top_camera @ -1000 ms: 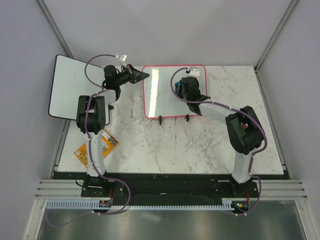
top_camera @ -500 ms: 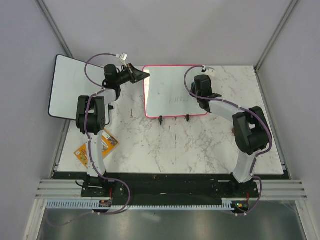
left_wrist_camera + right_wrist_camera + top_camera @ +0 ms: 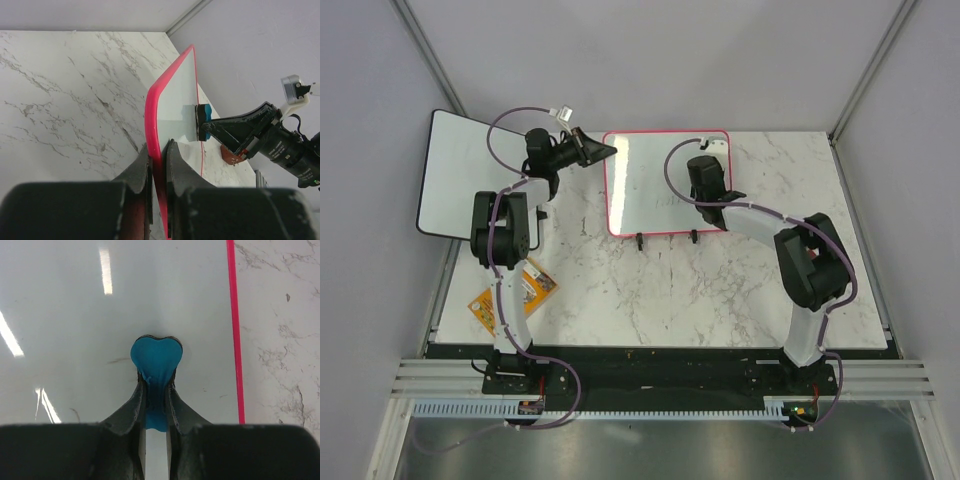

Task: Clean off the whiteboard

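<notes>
Pinching whiteboard (image 3: pixel 175 100) rim w/ L claw (image 3: pixel 158 152); R claw (image 3: pixel 155 390) tight on blue eraser (image 3: pixel 156 356).

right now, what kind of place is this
Probably a robot test cell: plain grey partition walls, a marble-look table, and the left arm and right arm bolted to a black base plate.
</notes>
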`<control>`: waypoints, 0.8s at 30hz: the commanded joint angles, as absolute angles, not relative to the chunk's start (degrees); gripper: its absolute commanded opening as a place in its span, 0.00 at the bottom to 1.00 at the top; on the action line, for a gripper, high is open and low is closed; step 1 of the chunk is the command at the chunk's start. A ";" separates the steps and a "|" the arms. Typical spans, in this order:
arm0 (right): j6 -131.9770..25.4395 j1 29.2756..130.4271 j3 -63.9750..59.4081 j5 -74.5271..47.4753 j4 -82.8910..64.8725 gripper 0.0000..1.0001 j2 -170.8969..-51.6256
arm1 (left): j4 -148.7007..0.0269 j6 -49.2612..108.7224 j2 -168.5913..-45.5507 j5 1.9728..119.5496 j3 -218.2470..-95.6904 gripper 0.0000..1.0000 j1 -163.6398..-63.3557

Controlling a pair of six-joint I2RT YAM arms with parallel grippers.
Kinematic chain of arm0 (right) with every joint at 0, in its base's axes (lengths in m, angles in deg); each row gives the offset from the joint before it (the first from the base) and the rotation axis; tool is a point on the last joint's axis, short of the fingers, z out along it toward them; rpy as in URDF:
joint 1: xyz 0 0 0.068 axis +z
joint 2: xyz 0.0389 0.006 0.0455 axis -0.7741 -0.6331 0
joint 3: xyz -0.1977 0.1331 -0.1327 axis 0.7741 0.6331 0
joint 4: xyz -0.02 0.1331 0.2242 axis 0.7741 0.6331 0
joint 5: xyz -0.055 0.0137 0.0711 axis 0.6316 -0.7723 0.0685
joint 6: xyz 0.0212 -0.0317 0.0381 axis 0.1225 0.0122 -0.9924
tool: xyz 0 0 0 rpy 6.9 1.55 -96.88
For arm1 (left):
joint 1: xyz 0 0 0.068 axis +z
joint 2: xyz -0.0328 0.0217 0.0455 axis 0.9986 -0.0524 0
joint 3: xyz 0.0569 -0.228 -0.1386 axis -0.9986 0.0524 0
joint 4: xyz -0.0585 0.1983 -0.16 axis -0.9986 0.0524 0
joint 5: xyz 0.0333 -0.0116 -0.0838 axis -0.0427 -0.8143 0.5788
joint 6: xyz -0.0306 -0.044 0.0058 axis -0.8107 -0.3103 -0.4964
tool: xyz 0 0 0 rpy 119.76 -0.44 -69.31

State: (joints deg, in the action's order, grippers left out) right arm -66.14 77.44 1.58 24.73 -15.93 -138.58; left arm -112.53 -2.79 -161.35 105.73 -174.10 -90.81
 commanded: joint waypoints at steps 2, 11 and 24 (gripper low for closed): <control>-62.28 83.76 0.23 13.13 -4.42 0.00 -144.70 | -112.22 13.54 -162.71 107.61 -174.27 0.02 -90.43; -60.17 89.04 -11.28 4.40 -2.57 0.00 -151.20 | -115.65 9.67 -164.12 108.75 -174.97 0.02 -90.51; -52.61 97.92 -26.49 8.53 -0.90 0.00 -162.01 | -112.05 13.27 -163.24 108.40 -175.41 0.02 -91.66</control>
State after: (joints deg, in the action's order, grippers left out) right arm -52.69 94.89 -26.46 20.46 -5.13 -154.69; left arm -111.30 -2.33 -162.53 107.09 -174.10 -89.70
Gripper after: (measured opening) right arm 0.208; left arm 0.109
